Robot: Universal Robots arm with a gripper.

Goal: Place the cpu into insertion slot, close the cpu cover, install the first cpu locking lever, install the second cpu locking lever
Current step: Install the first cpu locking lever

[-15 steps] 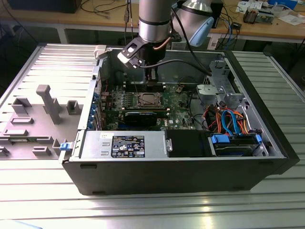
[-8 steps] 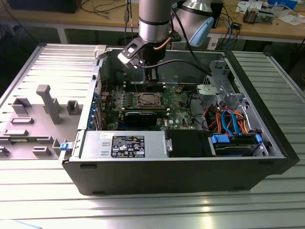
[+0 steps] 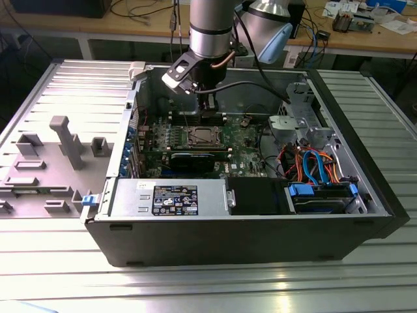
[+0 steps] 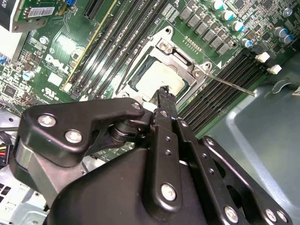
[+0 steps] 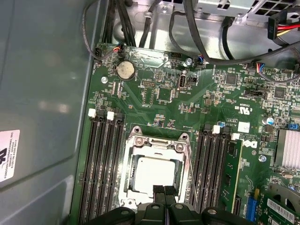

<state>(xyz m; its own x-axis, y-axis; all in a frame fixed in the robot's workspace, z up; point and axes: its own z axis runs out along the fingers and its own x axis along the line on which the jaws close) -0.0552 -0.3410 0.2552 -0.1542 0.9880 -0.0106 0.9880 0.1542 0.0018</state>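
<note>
The cpu (image 5: 152,172) lies flat in the motherboard socket, its pale metal top showing through the window of the cpu cover (image 5: 132,161). The cover's silvery frame lies down around the chip in both wrist views: cpu (image 4: 157,80), cover (image 4: 182,57). A thin locking lever (image 4: 232,85) sticks out from one socket corner over the memory slots; a second lever (image 5: 191,180) runs slanted along the socket's side. My gripper (image 5: 164,190) hovers just above the socket's edge, fingers pressed together with nothing between them. In the exterior view the gripper (image 3: 207,111) hangs just behind the socket (image 3: 199,135).
The open computer case (image 3: 365,195) surrounds the board, with a power supply (image 3: 169,197) at the front and a drive bay with coloured cables (image 3: 313,166) on the exterior view's right. Black memory slots (image 5: 105,159) flank the socket. Black cables (image 5: 197,37) hang near the case wall.
</note>
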